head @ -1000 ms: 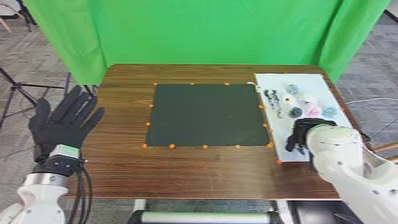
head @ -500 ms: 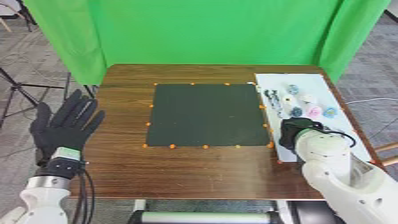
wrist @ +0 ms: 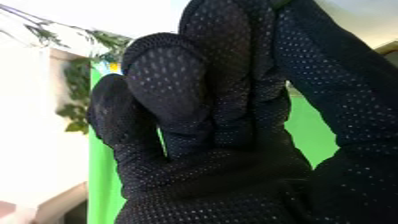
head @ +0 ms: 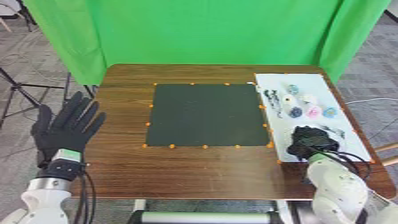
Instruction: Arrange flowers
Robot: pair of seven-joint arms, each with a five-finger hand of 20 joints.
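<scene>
In the head view, your right hand is over the near part of the white board on the desk. You can't tell from here how far open it is or whether it has hold of anything. Beyond it on the board you have the pink flower, with the dark blue flower and pale blue flower on either side. A leafy sprig lies just beside that hand, towards its far right. Your left hand is well apart, open and spread, with nothing in it.

In the right wrist view, green leaves show beside your right hand; its grip is again unclear.

You look to be at the beginning: these flowers lie loose, no finished arrangement shows, so picking and placing them remains.
</scene>
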